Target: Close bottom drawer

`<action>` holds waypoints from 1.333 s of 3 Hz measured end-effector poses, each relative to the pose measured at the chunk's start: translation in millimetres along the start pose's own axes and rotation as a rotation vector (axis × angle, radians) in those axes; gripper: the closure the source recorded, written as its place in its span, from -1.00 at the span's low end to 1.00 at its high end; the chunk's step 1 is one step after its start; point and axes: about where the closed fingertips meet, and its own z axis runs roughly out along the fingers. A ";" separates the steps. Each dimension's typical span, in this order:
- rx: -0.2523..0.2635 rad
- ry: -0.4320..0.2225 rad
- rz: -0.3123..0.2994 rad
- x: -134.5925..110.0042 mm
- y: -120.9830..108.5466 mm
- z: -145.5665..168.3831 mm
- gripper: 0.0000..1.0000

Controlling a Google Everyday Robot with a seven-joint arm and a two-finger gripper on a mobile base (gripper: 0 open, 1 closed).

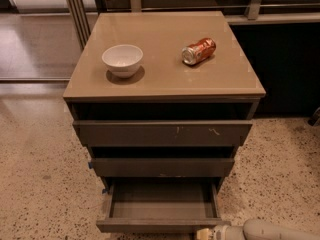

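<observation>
Tan surface [165,81] carries a bowl [122,60] and a can [199,51]. Bottom drawer [159,226] is open. Hand [204,233] is just beside its near-right corner, grip state can't tell.

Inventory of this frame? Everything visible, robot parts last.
cabinet: 1, tan top, centre of view
bowl: 1, white, upright on the cabinet top, left side
can: 1, red-orange, on its side on the cabinet top, right side
top drawer: 1, dark grey-brown, widest, white scratches on front
middle drawer: 1, dark grey-brown, below the top drawer
bottom drawer: 1, dark grey-brown, lowest, pulled out, grey box showing
floor: 1, speckled beige, around the cabinet
arm: 1, light grey, bottom right edge
gripper: 1, cream, by the bottom drawer front's right end
</observation>
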 end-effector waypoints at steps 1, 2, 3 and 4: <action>0.000 0.002 0.021 3.6 -9.8 17.3 1.00; 0.015 -0.039 0.017 -11.8 -17.4 26.8 1.00; 0.040 -0.082 0.005 -32.0 -24.5 29.5 1.00; 0.087 -0.122 0.006 -51.9 -38.8 30.0 1.00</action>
